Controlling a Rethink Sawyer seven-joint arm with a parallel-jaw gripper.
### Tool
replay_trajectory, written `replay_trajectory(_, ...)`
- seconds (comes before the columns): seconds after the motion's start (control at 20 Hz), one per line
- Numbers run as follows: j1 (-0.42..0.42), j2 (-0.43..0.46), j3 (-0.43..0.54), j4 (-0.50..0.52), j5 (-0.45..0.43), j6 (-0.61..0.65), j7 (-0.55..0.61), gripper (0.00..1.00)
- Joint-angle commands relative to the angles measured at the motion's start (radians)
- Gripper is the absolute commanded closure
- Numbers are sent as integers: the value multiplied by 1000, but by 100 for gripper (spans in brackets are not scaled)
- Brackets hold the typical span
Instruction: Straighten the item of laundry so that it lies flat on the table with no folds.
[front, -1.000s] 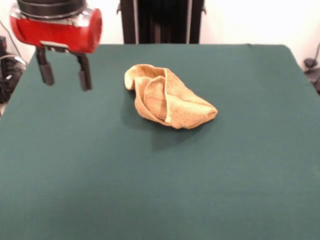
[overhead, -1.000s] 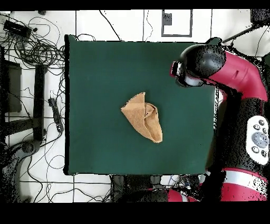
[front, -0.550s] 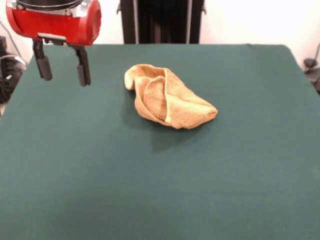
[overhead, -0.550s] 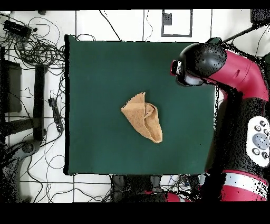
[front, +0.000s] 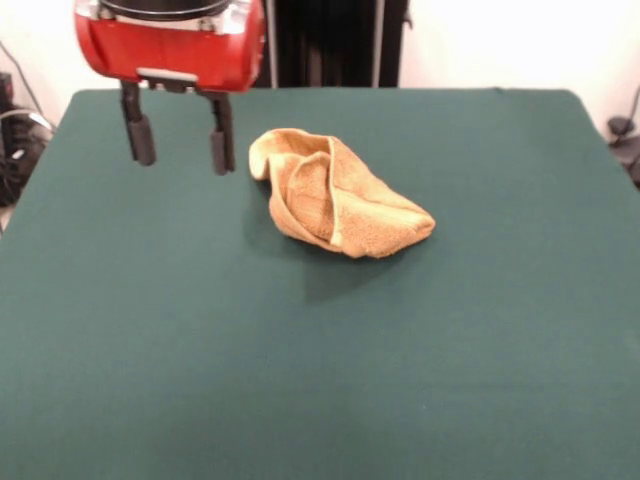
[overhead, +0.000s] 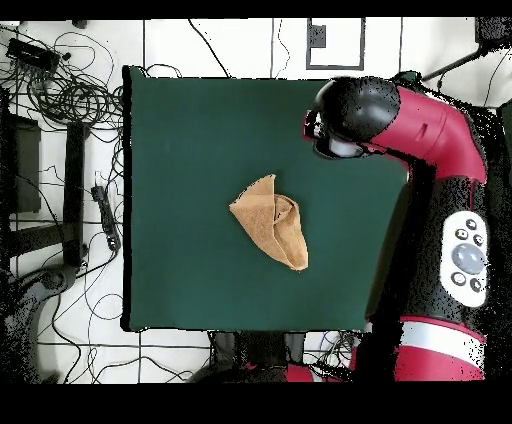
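We see white tiled floor (overhead: 240, 48) with tangled black cables (overhead: 70, 90) along one side, pale wall (front: 500, 40) behind.

Glossy red cylindrical wrist housing (front: 170, 45) is capped by a silver band and black ring. Two slim black fingers (front: 139, 138) with thicker pads are seen beneath. Overhead, the red-and-black arm (overhead: 440, 150) carries what seems a grey button panel.
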Motion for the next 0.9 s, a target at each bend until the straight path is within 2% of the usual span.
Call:
replay_trajectory(0.05,54,38,91,118,2,-25,87,0)
replay_trajectory(0.6,65,38,81,116,-4,-25,88,0)
replay_trajectory(0.9,89,35,72,122,8,-17,137,0)
